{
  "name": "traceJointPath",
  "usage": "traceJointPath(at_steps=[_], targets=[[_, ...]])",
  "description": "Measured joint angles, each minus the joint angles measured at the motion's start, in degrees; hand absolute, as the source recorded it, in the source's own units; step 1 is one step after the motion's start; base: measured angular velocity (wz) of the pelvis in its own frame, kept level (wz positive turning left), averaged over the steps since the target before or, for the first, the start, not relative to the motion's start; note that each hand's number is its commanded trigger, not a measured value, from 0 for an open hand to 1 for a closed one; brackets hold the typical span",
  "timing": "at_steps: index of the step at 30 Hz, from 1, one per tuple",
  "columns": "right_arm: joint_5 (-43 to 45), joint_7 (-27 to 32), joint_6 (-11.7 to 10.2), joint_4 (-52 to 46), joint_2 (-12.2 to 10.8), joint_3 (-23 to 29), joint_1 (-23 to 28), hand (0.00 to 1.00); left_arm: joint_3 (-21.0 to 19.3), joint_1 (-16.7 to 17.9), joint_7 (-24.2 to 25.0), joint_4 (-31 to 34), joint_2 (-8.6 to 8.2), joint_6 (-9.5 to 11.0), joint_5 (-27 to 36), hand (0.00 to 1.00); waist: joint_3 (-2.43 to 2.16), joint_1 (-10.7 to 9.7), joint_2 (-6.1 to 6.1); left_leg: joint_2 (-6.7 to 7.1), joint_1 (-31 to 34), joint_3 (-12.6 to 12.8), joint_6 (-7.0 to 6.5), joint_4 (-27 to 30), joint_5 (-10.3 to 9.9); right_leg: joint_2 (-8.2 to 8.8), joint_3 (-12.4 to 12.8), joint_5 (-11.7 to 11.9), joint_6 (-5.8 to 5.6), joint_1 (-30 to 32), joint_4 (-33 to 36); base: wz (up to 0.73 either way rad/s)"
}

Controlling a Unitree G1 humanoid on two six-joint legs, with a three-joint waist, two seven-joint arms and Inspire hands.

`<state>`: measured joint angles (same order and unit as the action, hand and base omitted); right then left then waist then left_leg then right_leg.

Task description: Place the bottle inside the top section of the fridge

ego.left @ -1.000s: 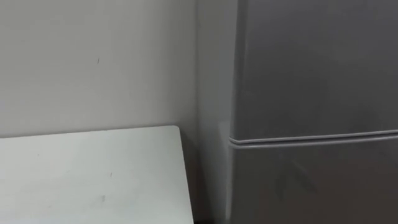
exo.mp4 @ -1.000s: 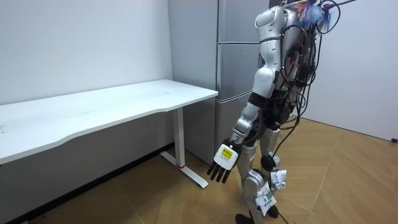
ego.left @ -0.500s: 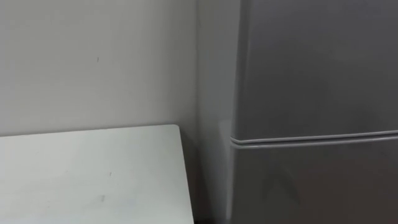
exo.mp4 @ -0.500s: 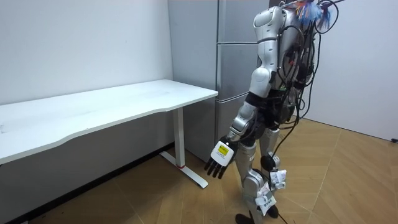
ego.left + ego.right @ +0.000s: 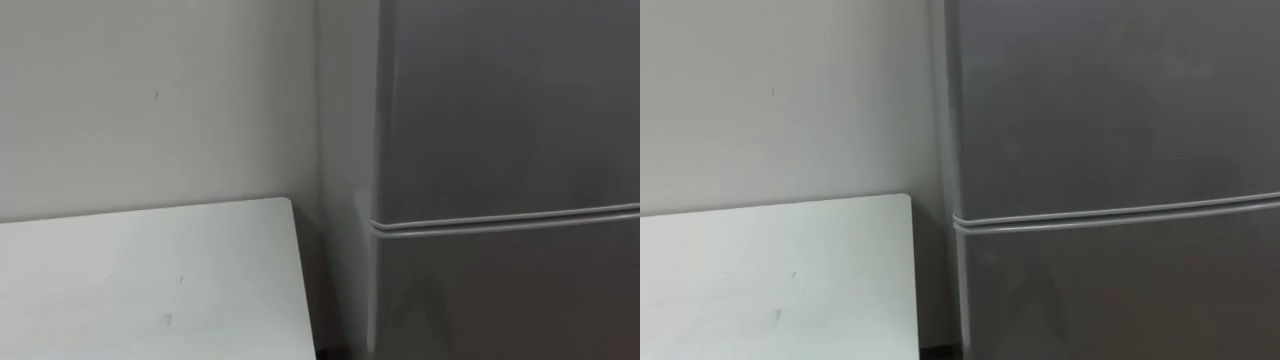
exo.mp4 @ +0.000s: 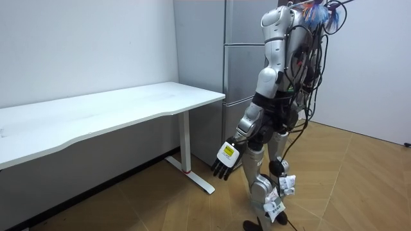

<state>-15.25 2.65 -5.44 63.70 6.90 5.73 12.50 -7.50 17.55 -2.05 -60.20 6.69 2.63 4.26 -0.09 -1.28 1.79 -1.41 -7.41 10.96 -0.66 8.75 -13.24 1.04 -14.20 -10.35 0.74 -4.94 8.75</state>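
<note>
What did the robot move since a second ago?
Its left hand, hanging open and empty, swung slightly toward the table, while its right hand swung further and lower. The robot kept its place before the fridge, whose doors stayed shut.

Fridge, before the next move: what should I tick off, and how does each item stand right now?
1. Access: the upper fridge door open? Not ok, it is shut.
2. Position: robot facing the fridge? Ok, it stands close before it, beside the white table.
3. Free hand: the left hand available? Ok, it hangs low with straight fingers and holds nothing.
4. Load: the bottle held? Cannot tell; the left hand has none.
5. Below: the lower door shut? Ok.
</note>
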Motion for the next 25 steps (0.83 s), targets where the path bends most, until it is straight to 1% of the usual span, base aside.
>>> traceJointPath(at_steps=[5, 8, 14, 21, 25], targets=[[-2.23, -4.67, 0.27, 1.54, 0.15, 0.03, -0.65, 0.00, 0.47, 0.00, 0.62, 0.04, 0.28, 0.05, -0.09, 0.00, -0.04, 0.03, -0.17, -0.01, 0.08, -0.19, 0.00, 0.02, 0.00, 0.03, -0.13, -0.04, -0.04, -0.05, -0.06, 0.01], [-2.48, -6.31, 0.64, 3.00, 0.27, 0.06, -1.28, 0.00, 0.32, 0.00, 1.05, 0.03, 0.35, 0.02, -0.48, 0.00, -0.04, 0.04, -0.35, -0.02, 0.12, -0.18, -0.01, 0.09, 0.00, 0.08, -0.19, -0.04, -0.05, -0.10, -0.03, 0.00], [-2.77, -8.12, 1.83, 3.92, 0.50, 0.18, -1.77, 0.00, -0.23, 0.04, 1.26, 0.03, 0.37, -0.12, -0.85, 0.00, 0.00, 0.03, -0.53, -0.01, 0.13, -0.15, -0.01, 0.09, 0.01, 0.21, -0.37, -0.08, -0.12, -0.17, 0.00, 0.00], [-2.96, -9.14, 1.93, 4.25, 0.50, 0.17, -1.94, 0.00, -0.39, 0.20, 1.47, 0.03, 0.46, -0.21, -1.59, 0.00, -0.01, 0.06, -0.63, 0.07, 0.12, -0.21, -0.01, 0.09, 0.01, 0.32, -0.36, -0.15, -0.24, -0.17, 0.00, 0.00], [-2.95, -9.88, 2.69, 5.18, 0.51, 0.20, -2.39, 0.00, -1.31, 0.18, 1.57, 0.02, 0.45, -0.51, -2.57, 0.00, 0.03, 0.07, -0.89, 0.08, -0.08, -0.29, -0.01, 0.08, 0.01, 0.36, -0.54, -0.17, -0.27, -0.57, -0.10, 0.00]])
